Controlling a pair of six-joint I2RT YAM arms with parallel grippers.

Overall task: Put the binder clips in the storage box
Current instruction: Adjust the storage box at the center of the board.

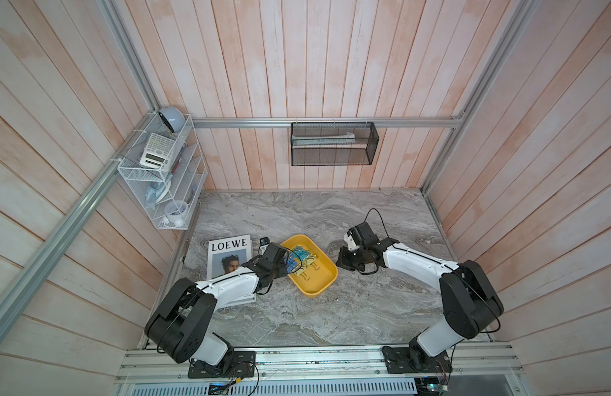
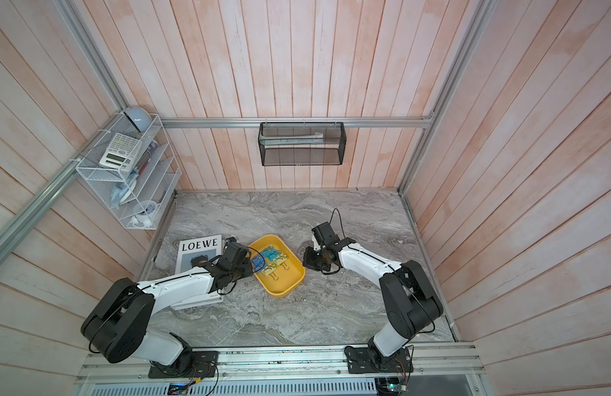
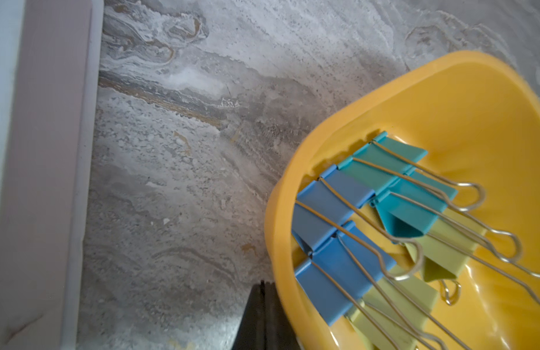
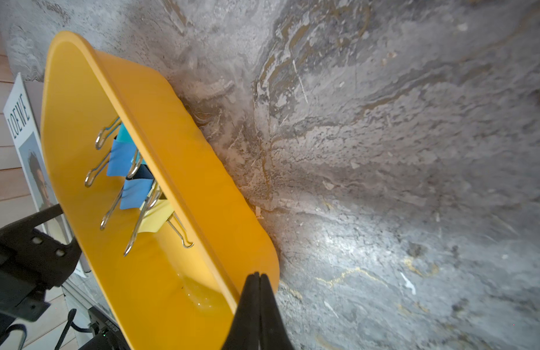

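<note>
**A:** All six binder clips [image 3: 408, 209] are piled in the mustard storage box [image 1: 319, 286]. It sits mid-tabletop [image 1: 331, 319], nearer the left edge, beside the magazine [image 1: 228, 245].

**B:** No clip shows loose on the marble. The left gripper [image 3: 264, 315] is pinched together and empty. The right gripper [image 4: 257, 303] is the same, and both flank the box. The job looks finished.

binder clips [image 3: 338, 266]: six, clustered inside | storage box [image 1: 323, 281]: yellow, upright
</note>
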